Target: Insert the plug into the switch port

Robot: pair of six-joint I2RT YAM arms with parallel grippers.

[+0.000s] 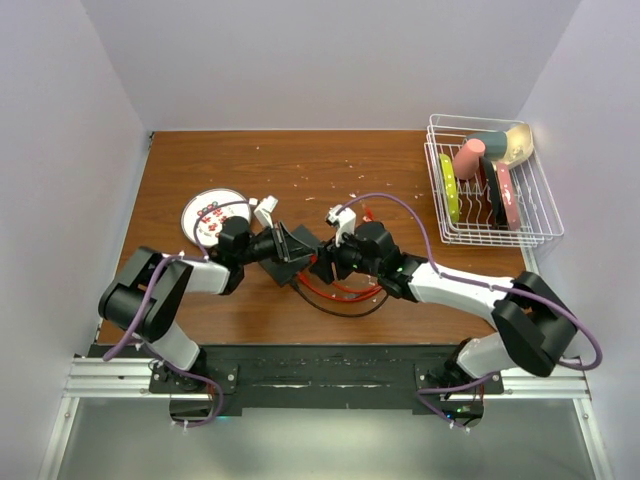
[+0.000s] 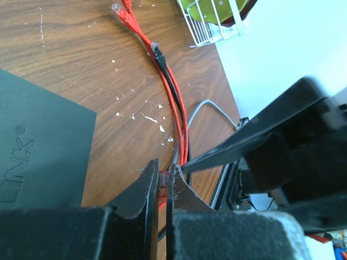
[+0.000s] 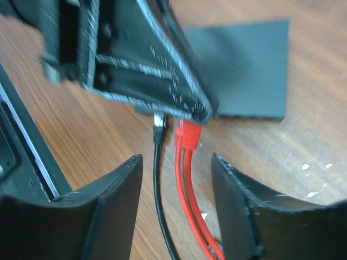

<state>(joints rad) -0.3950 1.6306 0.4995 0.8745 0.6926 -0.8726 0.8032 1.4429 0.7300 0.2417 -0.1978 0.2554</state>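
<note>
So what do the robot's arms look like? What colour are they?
Both the left arm and right arm have white tube-like segments joined by chunky black joints. A thin purple cable loops along each one. The jaws are black, wedge-shaped, and scuffed pale along their edges.

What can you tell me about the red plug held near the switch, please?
The red plug is a red boot, plastic by its look, on a red cable. The left end effector pinches it between nearly closed fingers, which hide its tip. It points toward the switch but is not inserted. A black cable runs alongside; the right end effector stands open around both, not touching.
</note>
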